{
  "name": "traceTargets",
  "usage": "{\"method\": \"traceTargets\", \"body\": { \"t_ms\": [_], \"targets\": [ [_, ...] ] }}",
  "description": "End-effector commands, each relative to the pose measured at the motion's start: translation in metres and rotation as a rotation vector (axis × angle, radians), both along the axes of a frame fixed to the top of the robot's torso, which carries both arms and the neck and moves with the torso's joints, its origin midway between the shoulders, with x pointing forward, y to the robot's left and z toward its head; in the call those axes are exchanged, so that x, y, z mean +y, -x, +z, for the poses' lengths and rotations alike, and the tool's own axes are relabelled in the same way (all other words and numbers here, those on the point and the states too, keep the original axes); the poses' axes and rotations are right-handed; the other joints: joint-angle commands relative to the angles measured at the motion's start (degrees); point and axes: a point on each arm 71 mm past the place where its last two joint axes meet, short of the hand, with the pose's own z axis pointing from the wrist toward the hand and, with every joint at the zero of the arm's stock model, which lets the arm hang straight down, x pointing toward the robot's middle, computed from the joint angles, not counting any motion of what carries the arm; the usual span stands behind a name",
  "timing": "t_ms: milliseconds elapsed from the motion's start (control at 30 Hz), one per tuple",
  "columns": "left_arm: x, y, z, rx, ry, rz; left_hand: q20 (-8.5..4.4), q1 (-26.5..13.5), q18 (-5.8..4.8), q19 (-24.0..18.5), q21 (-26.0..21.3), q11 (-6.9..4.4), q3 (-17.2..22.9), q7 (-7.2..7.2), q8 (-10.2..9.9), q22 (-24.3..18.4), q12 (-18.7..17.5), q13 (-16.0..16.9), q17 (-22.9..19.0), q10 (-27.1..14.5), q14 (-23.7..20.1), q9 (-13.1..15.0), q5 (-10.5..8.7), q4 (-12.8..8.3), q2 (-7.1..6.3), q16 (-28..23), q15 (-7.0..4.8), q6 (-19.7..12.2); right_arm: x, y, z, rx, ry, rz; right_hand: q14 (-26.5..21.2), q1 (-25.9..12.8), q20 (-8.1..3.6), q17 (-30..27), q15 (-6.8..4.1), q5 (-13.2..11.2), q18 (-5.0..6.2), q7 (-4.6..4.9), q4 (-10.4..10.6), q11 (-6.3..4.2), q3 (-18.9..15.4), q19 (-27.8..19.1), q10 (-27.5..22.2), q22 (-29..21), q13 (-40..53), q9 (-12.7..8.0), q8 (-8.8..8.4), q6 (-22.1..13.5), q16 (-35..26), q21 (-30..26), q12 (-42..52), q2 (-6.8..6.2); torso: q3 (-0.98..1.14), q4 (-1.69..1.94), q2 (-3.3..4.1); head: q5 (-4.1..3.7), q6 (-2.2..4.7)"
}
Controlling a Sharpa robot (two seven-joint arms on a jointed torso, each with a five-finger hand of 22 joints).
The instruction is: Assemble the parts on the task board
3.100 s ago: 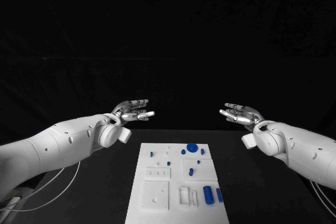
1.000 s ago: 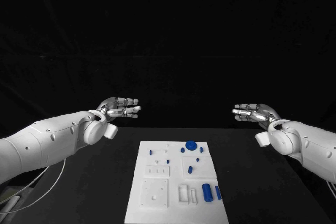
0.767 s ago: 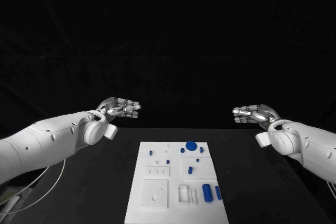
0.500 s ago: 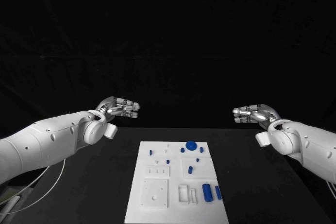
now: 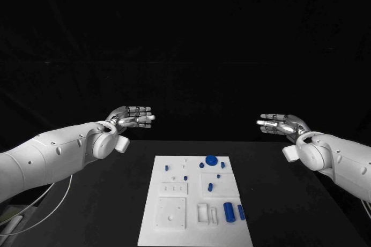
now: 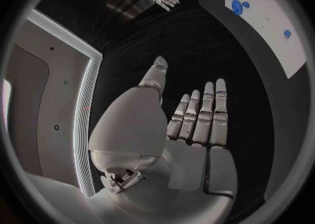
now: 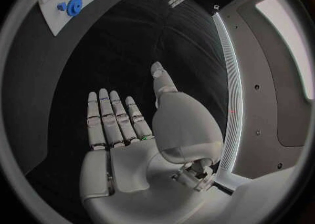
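The board (image 5: 195,200) lies in the middle of the black table (image 5: 294,204), with blue parts (image 5: 211,161) scattered on it: a round one near its far end, small ones mid-board, two long ones (image 5: 229,211) near its right front corner; the left hand (image 5: 133,118) and right hand (image 5: 280,124) hover well beyond the board's far end, wide apart, touching nothing. The head view shows both hands from the side; the left wrist view shows that hand's fingers (image 6: 214,113) stretched out straight and side by side, thumb apart, palm bare, with the right hand small across the table and the board at the rim; the right wrist view shows the same of its own fingers (image 7: 105,121), spread flat and holding nothing. Half a second ago both hands' fingers were curled in; they have since uncurled; the arms and parts lie as they did.
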Motion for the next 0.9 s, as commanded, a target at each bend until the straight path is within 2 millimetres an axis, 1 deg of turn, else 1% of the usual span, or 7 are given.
{"method": "traceTargets", "body": {
  "t_ms": [33, 200, 333, 433, 533, 833, 900],
  "targets": [
    [-0.0057, 0.0005, 0.0011, 0.006, 0.029, -0.047, 1.12, 0.87, 0.60, -1.50, -1.81, -0.42, -4.86, -1.20, -0.53, -1.00, -0.80, -0.59, -0.52, -10.15, -8.53, -0.37, -1.07, 4.14, -4.27, -0.71, 1.37, -5.34, 0.0032, 0.0000, 0.0003, 0.003, -0.045, 0.030, -3.99, 0.70, 0.72, -0.15, 0.64, -6.05, 1.48, -0.90, 5.10, 0.38, 1.17, -2.95, -5.31, -0.18, -0.22, -0.22, -0.41, -4.61, -0.41, -0.31, -0.40, -3.19, 0.00, -0.01, -0.03, 0.04, 0.01],
    [-0.0089, 0.0013, 0.0002, 0.021, 0.037, -0.071, 2.07, -5.90, 0.12, -9.60, -4.49, -0.90, -8.65, -2.47, -0.88, -1.75, -1.10, -0.87, -0.87, -15.08, -15.29, -0.67, -1.15, 4.31, -5.14, -1.09, 2.47, -10.01, 0.0039, 0.0000, 0.0000, 0.015, -0.104, 0.032, -14.55, 2.72, 1.70, -0.59, 2.09, -8.08, 0.41, -1.24, 24.96, 1.54, -3.60, -12.05, -15.36, -0.86, -0.66, -0.63, -0.88, -12.59, -0.88, -1.23, -0.88, -12.36, -0.01, 0.00, -0.02, 0.04, 0.01],
    [-0.0101, 0.0011, 0.0002, 0.024, 0.050, -0.071, 2.32, -11.19, -0.02, -9.98, -4.97, -0.75, -8.43, -2.25, -0.65, -1.69, -0.89, -0.74, -0.61, -14.70, -13.58, -0.54, -1.09, 4.32, -5.26, -0.68, 2.76, -9.55, 0.0037, -0.0002, -0.0002, 0.018, -0.122, 0.024, -15.31, 2.77, 1.89, -0.59, 2.22, -8.05, 0.26, -0.81, 24.50, 1.61, -2.44, -13.71, -15.88, -0.90, -0.66, -0.63, -0.82, -13.58, -0.84, -1.23, -0.85, -10.91, -0.01, 0.00, 0.00, 0.01, 0.03],
    [-0.0098, 0.0008, 0.0006, 0.019, 0.050, -0.065, 1.17, -8.47, 1.49, -0.97, -2.47, 1.32, -3.41, 1.07, 2.14, -0.28, 2.59, 0.74, 1.91, 3.03, 9.79, 0.90, 1.39, 4.24, -3.29, 5.28, 0.30, 3.31, 0.0036, -0.0003, -0.0004, 0.020, -0.125, 0.020, -10.37, 6.37, 1.68, -0.43, 1.73, -5.56, 0.67, 1.92, 20.51, 2.03, 5.89, -12.07, -9.85, -0.74, -0.41, -0.47, -0.53, -8.86, -0.77, -0.95, -0.78, -7.86, 0.00, -0.01, 0.04, 0.00, 0.08],
    [-0.0094, 0.0007, 0.0007, 0.015, 0.045, -0.059, -2.99, -5.72, 0.29, 6.93, 1.08, 1.63, 4.27, 2.82, 6.62, 0.77, 6.15, 0.93, 1.26, 22.61, 20.82, 1.77, 5.68, -2.14, 4.98, 11.08, -4.06, 21.80, 0.0034, -0.0004, -0.0009, 0.024, -0.114, 0.019, 10.12, 4.84, -0.18, 1.05, -0.99, 1.12, 0.78, 5.14, 5.79, -1.36, 9.67, -0.83, 12.22, 0.23, 0.46, 1.73, 2.29, 16.39, 1.16, 0.84, 2.64, -0.98, 0.00, -0.05, 0.05, -0.04, 0.05],
    [-0.0090, 0.0011, -0.0007, 0.024, 0.008, -0.049, -13.21, 0.14, -2.37, 16.26, 16.40, -6.18, 8.62, -0.65, 13.89, 10.26, 12.01, 1.32, 10.19, 40.30, 31.01, 8.41, 12.65, -17.20, 11.89, 29.61, -12.54, 36.22, 0.0045, -0.0002, -0.0025, 0.040, -0.059, 0.040, 25.00, 4.73, -5.86, 4.60, -6.98, 4.43, -0.09, 1.08, -1.40, -7.66, 16.49, 17.93, 27.53, 1.21, 1.02, 6.12, 4.81, 29.79, 3.45, 5.21, 5.88, 2.04, 0.00, -0.02, -0.01, -0.10, 0.07],
    [-0.0095, 0.0014, -0.0010, 0.029, 0.006, -0.060, -13.74, -1.27, -2.47, 13.80, 20.99, -6.50, 9.52, -0.95, 13.88, 14.02, 12.16, 1.40, 12.13, 40.87, 30.04, 9.79, 11.50, -18.71, 12.00, 32.71, -12.95, 36.17, 0.0045, -0.0001, -0.0027, 0.042, -0.050, 0.045, 27.18, 1.37, -8.68, 7.08, -7.85, 4.50, -3.56, 0.76, -5.25, -8.23, 19.52, 20.69, 30.18, 0.99, 0.91, 10.82, 3.54, 30.51, 0.87, 3.37, 3.46, 2.17, -0.01, -0.01, -0.02, -0.14, 0.04]
  ]
}}
